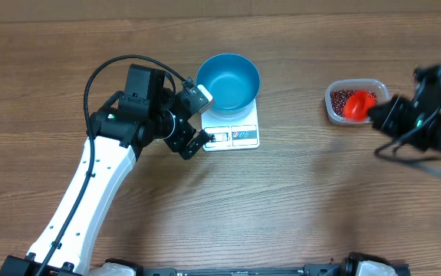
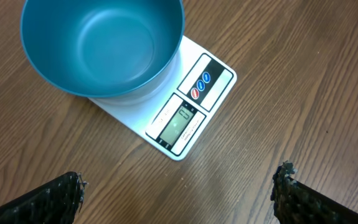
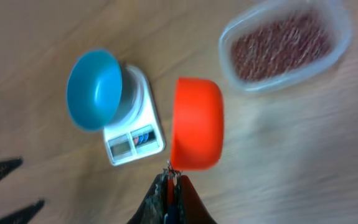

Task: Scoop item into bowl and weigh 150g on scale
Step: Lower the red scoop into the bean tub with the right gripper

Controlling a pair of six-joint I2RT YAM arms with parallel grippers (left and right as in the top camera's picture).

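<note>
The blue bowl [image 1: 228,80] [image 2: 101,46] [image 3: 94,89] stands empty on the white scale [image 1: 235,136] [image 2: 185,118] [image 3: 135,141]. My left gripper [image 1: 202,123] [image 2: 179,180] is open over bare wood just left of the scale, with nothing between its fingers [image 2: 60,196]. The beans [image 1: 343,97] [image 3: 277,43] lie in a clear tub [image 1: 381,90] [image 3: 340,45] at the right. My right gripper [image 1: 381,113] [image 3: 174,177] is shut on the handle of an orange-red scoop [image 1: 358,106] [image 3: 196,123], which hangs over the tub. The scoop's inside is hidden.
The left arm's white link [image 1: 90,192] runs from the front edge toward the scale. Black cables [image 1: 120,65] loop above the left wrist. Bare wooden tabletop [image 1: 297,192] lies between scale and tub.
</note>
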